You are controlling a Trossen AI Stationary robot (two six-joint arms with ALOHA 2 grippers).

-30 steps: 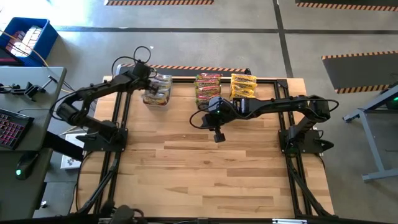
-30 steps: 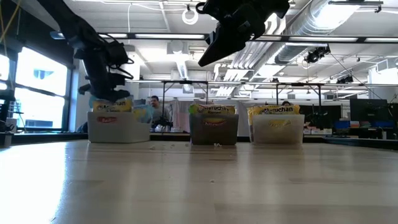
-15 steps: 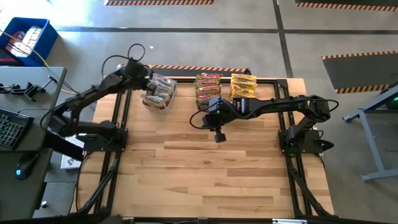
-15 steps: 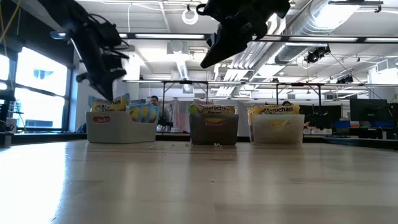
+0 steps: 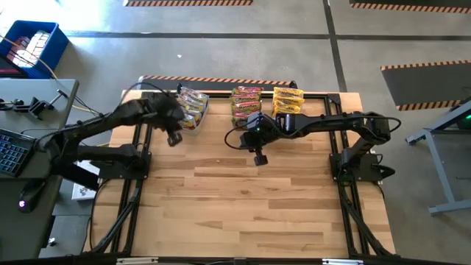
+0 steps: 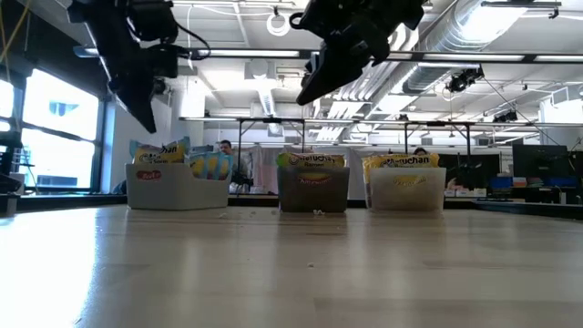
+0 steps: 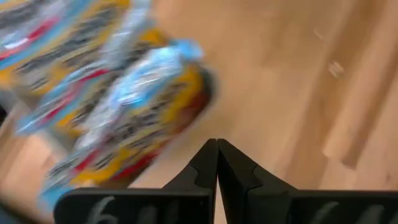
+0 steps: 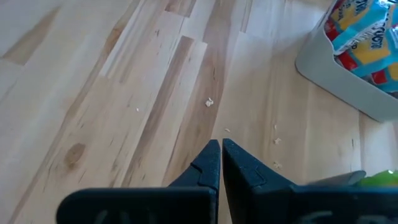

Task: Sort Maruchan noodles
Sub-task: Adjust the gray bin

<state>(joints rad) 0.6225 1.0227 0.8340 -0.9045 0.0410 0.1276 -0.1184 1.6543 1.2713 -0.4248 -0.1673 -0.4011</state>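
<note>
Three tubs stand in a row along the table's far edge, each filled with Maruchan noodle packets standing on edge: the left clear tub (image 5: 190,109) with yellow and blue-green packets (image 7: 118,93), the middle dark tub (image 5: 246,105) and the right clear tub (image 5: 288,101). In the low view they show as the left tub (image 6: 176,185), middle tub (image 6: 313,189) and right tub (image 6: 405,190). My left gripper (image 5: 174,137) hangs shut above the table, just nearer than the left tub. My right gripper (image 5: 259,157) hangs shut above the table, nearer than the middle tub. Neither holds anything.
The wooden table top (image 5: 243,199) is bare from the tubs to its near edge, apart from small crumbs (image 8: 209,102). Black frame rails (image 5: 140,177) run along both table sides. A desk with a keyboard (image 5: 11,151) stands left of the table.
My left gripper has drawn back from over the left tub, toward the table's near edge, and has risen; it now hangs clear of the tub. The left tub has shifted and turned slightly and its packets now stand uncovered. My right gripper has kept still.
</note>
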